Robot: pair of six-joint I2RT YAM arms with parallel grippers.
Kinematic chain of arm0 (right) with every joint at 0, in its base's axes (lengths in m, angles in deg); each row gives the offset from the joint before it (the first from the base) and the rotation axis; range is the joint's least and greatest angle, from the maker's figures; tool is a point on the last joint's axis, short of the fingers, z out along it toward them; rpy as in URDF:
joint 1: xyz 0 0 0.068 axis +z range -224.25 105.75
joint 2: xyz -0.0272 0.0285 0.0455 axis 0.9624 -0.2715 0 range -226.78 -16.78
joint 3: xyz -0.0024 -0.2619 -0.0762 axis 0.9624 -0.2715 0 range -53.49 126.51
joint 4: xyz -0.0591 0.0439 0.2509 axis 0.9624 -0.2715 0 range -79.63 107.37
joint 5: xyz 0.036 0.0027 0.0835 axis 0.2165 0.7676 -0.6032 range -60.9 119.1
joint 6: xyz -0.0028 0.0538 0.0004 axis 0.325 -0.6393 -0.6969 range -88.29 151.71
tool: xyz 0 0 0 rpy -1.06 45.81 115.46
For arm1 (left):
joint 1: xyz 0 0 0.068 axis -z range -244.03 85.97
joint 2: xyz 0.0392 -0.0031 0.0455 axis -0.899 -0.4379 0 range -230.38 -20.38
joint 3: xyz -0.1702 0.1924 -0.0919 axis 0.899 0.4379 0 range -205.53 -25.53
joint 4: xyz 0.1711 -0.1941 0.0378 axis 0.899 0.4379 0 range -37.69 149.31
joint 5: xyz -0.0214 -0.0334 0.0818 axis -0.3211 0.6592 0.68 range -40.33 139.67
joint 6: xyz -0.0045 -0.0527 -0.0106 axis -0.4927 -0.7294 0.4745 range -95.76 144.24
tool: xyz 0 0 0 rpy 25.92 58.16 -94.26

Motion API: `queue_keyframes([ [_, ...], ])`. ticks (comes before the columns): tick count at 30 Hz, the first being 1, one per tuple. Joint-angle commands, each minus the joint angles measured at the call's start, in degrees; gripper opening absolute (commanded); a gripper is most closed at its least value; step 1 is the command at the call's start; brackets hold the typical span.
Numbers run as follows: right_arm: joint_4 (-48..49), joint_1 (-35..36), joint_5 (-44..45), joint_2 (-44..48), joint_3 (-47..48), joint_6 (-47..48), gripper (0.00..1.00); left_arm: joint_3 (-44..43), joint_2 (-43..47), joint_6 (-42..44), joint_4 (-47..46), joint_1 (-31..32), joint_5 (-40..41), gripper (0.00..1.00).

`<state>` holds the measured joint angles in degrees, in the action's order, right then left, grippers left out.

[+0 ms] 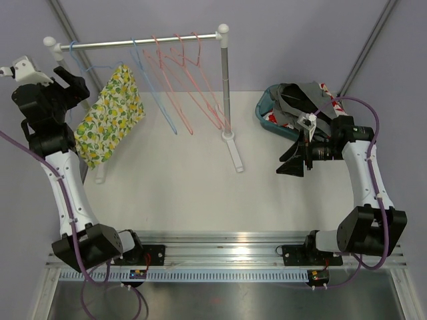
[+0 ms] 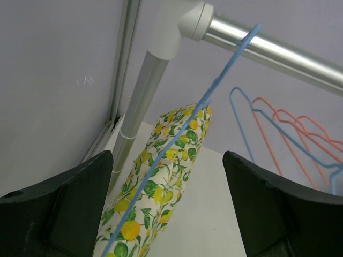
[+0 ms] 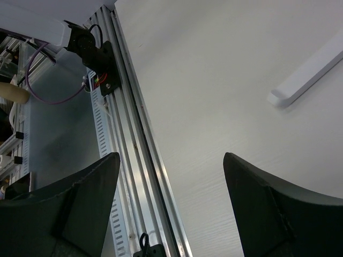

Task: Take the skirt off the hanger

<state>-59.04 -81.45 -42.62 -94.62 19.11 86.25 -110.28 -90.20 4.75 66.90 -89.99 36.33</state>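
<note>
Over the surface (image 1: 193, 197), top view:
- Garment rack, white posts, metal rail (image 1: 147, 43).
- Skirt (image 1: 110, 117), lemon print on white, hung at the rail's left end and draped down and to the left.
- Empty wire hangers (image 1: 190, 93), pink and blue, mid-rail.
- Teal basket (image 1: 263, 112) of mixed garments, far right.
- Left end effector (image 1: 75, 85): raised just beside the skirt's upper edge, jaws released, holding nothing.
- Right end effector (image 1: 291, 163): near the basket and well apart from the rack, jaws released, holding nothing.

Left wrist view:
- Skirt hangs between and beyond the spread fingers, folded into a narrow drape.
- Blue hanger (image 2: 230, 65): thin wire running from the rail down across the cloth.
- Handling, by judgement: light, soft, limp woven fabric, not fragile. It should slide off if pinched at a loose lower fold or hem and drawn along the wire. The hanger is light and may swing or ride off the rail.

Right wrist view:
- Bare surface, aluminium frame, one white rack foot (image 3: 305, 75).
- Nothing between the jaws.

Markings: no brand, label or legible writing in any view.
</note>
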Motion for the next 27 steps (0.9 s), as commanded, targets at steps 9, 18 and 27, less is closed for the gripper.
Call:
queue_keyframes([
  [9, -3.2, -0.3, -2.7, 2.1, 1.1, 3.1, 0.85, 3.1, -5.1, 10.6, -4.9, -0.5, -7.6, 0.58],
  [18, -3.9, -0.7, -3.3, 2.3, 1.2, 3.5, 0.85, 4.6, -5.2, 8.9, -9.6, -0.5, -12.3, 0.00],
  [27, -4.1, -1.5, -3.4, 1.7, 1.1, 3.5, 0.85, 1.4, 0.1, 3.5, -10.4, 2.7, -11.1, 0.00],
])
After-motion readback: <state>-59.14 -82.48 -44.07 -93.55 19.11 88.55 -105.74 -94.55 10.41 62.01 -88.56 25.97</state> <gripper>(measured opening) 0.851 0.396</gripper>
